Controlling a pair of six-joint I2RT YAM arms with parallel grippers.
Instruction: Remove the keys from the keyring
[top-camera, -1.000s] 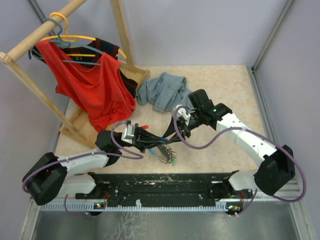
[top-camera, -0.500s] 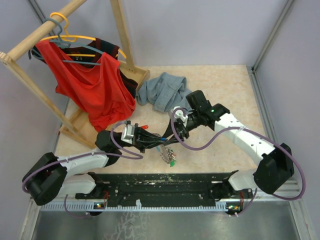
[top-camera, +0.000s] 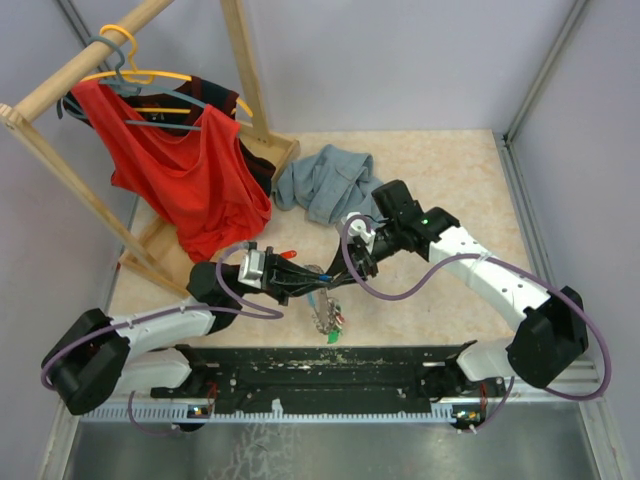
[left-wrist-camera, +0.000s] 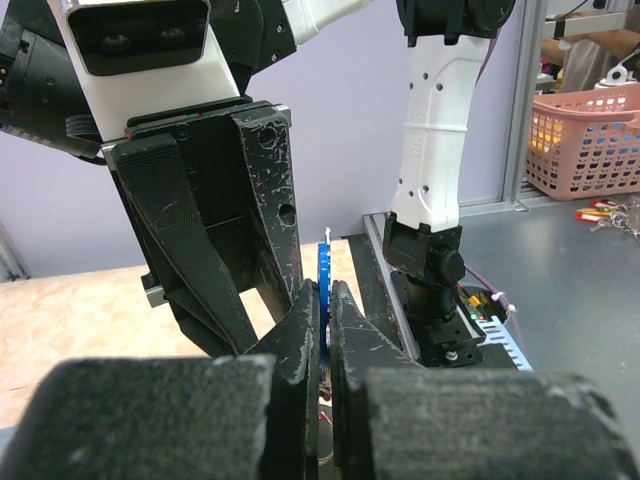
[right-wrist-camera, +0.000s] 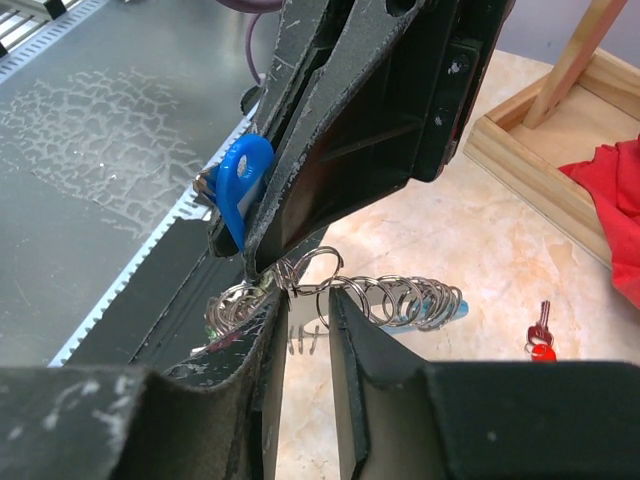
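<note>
My left gripper (top-camera: 303, 283) is shut on the thin blue key (left-wrist-camera: 324, 265), whose blue head (right-wrist-camera: 243, 185) sticks out beside its fingers. From it hangs the keyring (top-camera: 324, 312), a bunch of silvery rings (right-wrist-camera: 400, 295) with a light blue part behind them. My right gripper (top-camera: 357, 265) faces the left one. Its jaws (right-wrist-camera: 305, 300) stand a narrow gap apart, with the tips at a ring of the chain. A green key (top-camera: 332, 337) hangs at the lower end of the bunch. A red key (top-camera: 290, 256) lies on the table, also seen from the right wrist (right-wrist-camera: 541, 350).
A grey-blue cloth (top-camera: 325, 180) lies behind the grippers. A wooden rack (top-camera: 150, 250) with a red garment (top-camera: 185, 170) on hangers stands at the back left. The black base strip (top-camera: 400, 365) runs along the near edge. Walls close the right side.
The right jaws have narrowed. The ring bunch has shifted a little left. The green key now hangs lower, at the end of the bunch.
</note>
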